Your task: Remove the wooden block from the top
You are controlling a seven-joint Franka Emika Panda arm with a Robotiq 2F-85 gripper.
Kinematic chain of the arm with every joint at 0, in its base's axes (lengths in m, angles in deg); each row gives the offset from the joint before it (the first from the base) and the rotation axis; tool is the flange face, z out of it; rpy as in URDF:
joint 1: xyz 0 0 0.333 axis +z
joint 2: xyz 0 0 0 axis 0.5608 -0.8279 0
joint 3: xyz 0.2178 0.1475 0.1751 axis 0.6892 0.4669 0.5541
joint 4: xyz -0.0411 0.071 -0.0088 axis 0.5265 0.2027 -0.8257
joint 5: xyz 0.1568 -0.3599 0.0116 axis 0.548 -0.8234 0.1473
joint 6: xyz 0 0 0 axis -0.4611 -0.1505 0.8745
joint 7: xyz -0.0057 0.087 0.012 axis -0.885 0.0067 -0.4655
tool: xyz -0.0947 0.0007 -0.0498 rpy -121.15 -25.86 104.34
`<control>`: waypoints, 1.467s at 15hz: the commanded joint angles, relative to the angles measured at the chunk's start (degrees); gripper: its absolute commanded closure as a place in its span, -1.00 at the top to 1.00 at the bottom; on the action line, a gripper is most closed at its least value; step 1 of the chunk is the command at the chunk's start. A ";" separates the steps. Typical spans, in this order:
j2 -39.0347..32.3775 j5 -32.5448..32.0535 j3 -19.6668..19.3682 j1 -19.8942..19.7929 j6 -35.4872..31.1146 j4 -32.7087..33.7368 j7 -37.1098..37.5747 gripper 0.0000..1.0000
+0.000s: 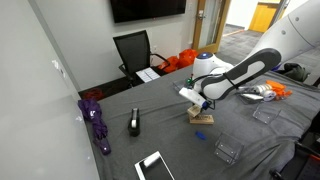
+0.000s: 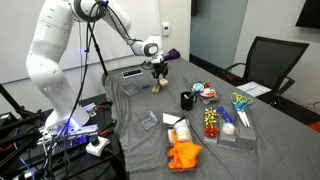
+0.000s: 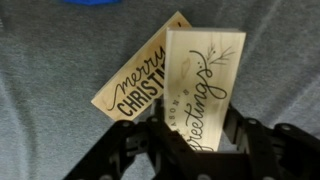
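Two fingers (image 3: 150, 137) of the gripper (image 3: 196, 128) pinch the wooden block (image 3: 200, 75) by its long sides, nearest in the wrist view. Under it, jutting left, lies a flatter printed slab (image 3: 130, 85) on grey cloth (image 3: 50, 60). Farthest off, a blue piece (image 3: 95, 3) shows.

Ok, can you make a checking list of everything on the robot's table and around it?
Surface: grey cloth covers the table.
Job's things: the wooden block is held up above a flatter printed slab.
Clutter: black stapler-like object, purple object, clear box, black cup, orange cloth, blue piece.
Grippers: the gripper has a finger on each side of the block and grips it.
Cables: a tangle beside the robot's base.
Surroundings: office chair, dark wall screen.
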 commanded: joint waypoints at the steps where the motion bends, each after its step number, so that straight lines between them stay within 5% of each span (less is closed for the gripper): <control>1: 0.07 -2.23 -3.59 2.75 4.65 1.00 10.76 -0.36; 5: -0.61 -0.60 -2.22 0.82 10.34 2.75 20.19 -0.36; 13: -2.01 -1.04 -2.06 -0.79 5.42 4.35 34.54 -0.36; 19: -2.10 -2.07 -1.85 -1.46 5.73 4.57 38.15 -0.36; 20: -2.34 -2.15 -1.88 -1.49 5.77 4.72 38.32 0.14; 22: -2.36 -2.16 -1.81 -1.48 5.81 4.72 38.31 0.14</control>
